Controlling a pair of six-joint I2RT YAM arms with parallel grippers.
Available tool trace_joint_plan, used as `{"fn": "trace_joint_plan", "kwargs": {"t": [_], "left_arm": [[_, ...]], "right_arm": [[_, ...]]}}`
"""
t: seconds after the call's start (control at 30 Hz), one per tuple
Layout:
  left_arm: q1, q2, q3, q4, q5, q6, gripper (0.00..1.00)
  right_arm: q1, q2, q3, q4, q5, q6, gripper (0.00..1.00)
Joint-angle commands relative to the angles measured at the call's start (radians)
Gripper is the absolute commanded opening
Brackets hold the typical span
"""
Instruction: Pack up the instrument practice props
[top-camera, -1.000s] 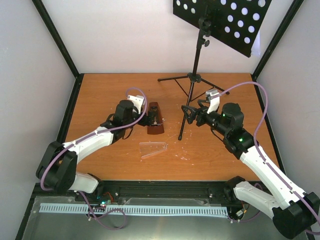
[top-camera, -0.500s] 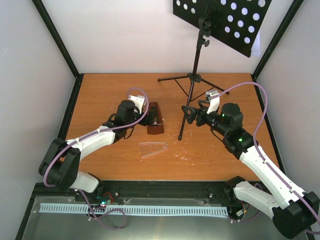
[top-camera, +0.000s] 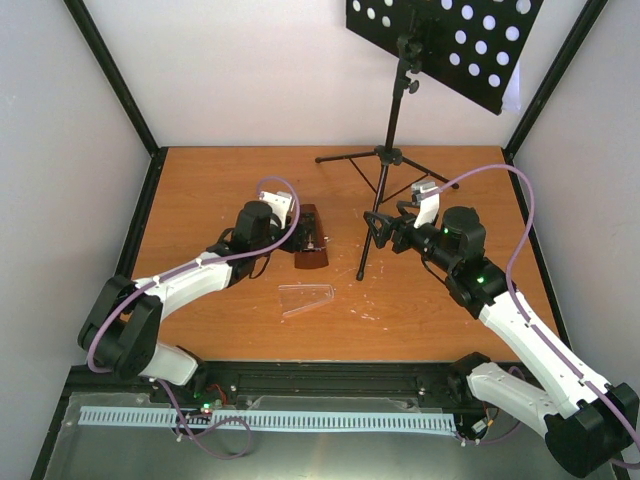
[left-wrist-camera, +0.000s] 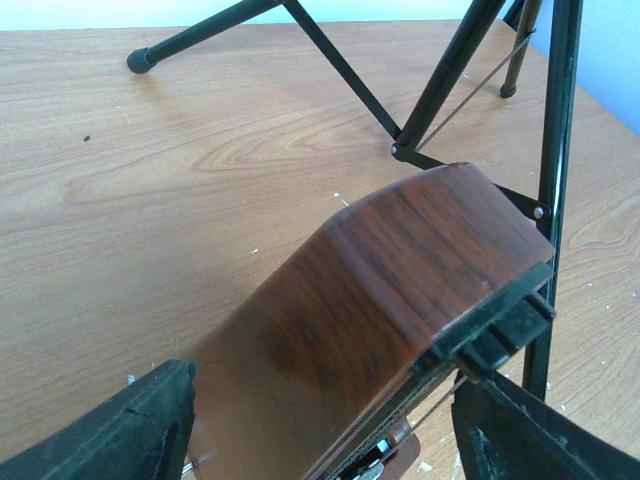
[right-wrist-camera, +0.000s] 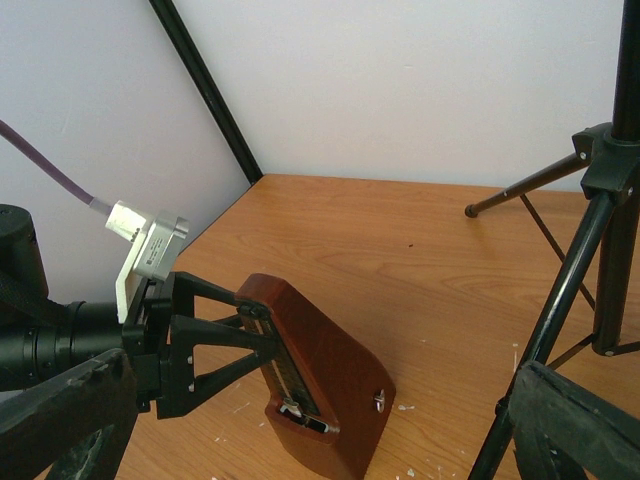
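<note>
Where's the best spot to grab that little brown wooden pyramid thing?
Near its narrow top, from the open front side, where the left claw sits: the metronome stands upright, and its flat sides taper there.

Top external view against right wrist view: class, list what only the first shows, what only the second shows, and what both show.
Only top external: the clear cover lying on the table, and the stand's perforated desk overhead.
Only right wrist: the small side key of the metronome and its pendulum slot up close.
Both: the metronome, the left pincer straddling its top (contact unclear), the tripod legs and the wooden table.
</note>
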Motion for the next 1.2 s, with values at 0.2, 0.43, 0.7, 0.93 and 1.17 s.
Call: {"fn": "trace_joint_plan", "kwargs": {"t": [0.2,0.43,0.7,0.93,1.17], "left_arm": [[-0.011,-0.016,0.002,0.046,0.002,0.012,0.66],[-0.011,-0.025,-0.009,0.05,0.002,0.011,0.61],[-0.01,-0.036,-0.016,0.049,0.003,0.008,0.59],[-0.011,-0.055,-0.026,0.043,-0.002,0.002,0.75],[-0.011,-0.222,-0.172,0.018,0.114,-0.016,0.91]], "right_arm": [[-0.005,-0.006,-0.011,0.0,0.013,0.011,1.0],[-0.005,-0.011,-0.015,-0.002,0.009,0.016,1.0],[-0.005,-0.018,-0.019,-0.005,0.009,0.019,1.0],[-0.005,-0.03,-0.021,-0.008,0.011,0.021,1.0],[-0.004,-0.075,-0.013,-0.062,0.06,0.006,1.0]]}}
